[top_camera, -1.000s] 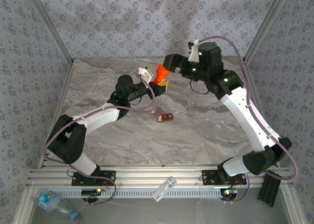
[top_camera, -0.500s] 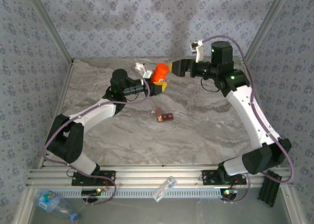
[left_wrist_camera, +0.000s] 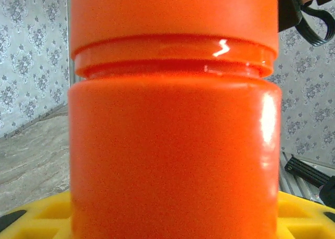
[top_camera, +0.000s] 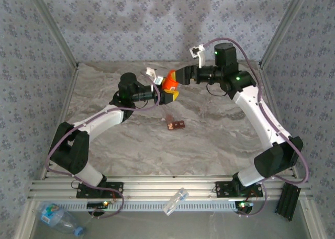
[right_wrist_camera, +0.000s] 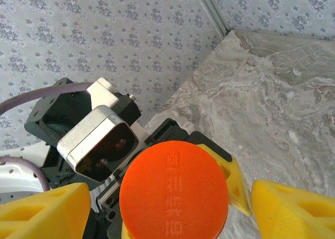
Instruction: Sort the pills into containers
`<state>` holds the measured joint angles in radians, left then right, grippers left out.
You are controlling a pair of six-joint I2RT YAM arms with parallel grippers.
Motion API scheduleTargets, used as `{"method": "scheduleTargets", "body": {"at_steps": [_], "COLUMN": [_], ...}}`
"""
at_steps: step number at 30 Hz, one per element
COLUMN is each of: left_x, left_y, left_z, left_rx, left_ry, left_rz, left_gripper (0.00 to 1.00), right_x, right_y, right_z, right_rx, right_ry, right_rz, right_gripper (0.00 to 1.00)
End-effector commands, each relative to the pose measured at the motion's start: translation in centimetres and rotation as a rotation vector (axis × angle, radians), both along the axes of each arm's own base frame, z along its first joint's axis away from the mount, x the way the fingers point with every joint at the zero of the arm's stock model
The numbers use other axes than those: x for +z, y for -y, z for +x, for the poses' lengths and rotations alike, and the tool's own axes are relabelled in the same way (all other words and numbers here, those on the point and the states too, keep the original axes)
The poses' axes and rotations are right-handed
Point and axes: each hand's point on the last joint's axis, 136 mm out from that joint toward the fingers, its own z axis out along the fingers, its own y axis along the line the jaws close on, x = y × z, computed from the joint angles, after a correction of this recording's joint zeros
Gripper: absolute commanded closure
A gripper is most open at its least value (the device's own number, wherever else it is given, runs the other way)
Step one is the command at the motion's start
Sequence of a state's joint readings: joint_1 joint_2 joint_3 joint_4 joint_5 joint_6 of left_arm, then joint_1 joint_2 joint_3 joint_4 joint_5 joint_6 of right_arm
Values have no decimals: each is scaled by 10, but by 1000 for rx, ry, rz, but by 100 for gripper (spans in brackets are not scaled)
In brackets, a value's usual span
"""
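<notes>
The right pincer is swinging in from the right. Its open jaws are now sitting on both sides of the cap of the orange pill bottle. The left pincer is gripping the bottle, holding it up over the far middle of the worktop. I think the cap is about to be taken off.

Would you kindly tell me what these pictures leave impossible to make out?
Contents of the pill bottle: left wrist view, opaque orange wall hides them.
Brown item on the table: top view, too small to identify.
Raised lettering on the cap: right wrist view, too blurred to read.
</notes>
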<state>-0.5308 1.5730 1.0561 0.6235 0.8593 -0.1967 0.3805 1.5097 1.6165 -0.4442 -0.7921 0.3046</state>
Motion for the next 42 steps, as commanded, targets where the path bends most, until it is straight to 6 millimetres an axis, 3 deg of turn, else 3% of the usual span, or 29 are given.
{"method": "scheduleTargets", "body": {"at_steps": [1, 11, 23, 28, 34, 42], "left_x": [21, 20, 23, 28, 28, 20], "left_y": [3, 6, 6, 1, 8, 11], "left_z": [-4, -4, 0, 10, 8, 17], "left_rx": [-33, -38, -7, 107, 165, 303], "left_ry": [45, 40, 57, 103, 165, 217], "left_rz": [-31, -30, -31, -40, 3, 34], "left_gripper": [100, 100, 100, 100, 100, 100], "right_x": [7, 2, -12, -35, -60, -61], "right_y": [-4, -8, -11, -23, -33, -42], "right_z": [-1, 0, 3, 7, 15, 20], "right_rx": [28, 33, -27, -139, -313, -417], "right_ry": [25, 6, -43, -104, -232, -275], "right_rz": [5, -3, -32, -74, -89, -50], "right_gripper": [22, 33, 61, 62, 62, 60]}}
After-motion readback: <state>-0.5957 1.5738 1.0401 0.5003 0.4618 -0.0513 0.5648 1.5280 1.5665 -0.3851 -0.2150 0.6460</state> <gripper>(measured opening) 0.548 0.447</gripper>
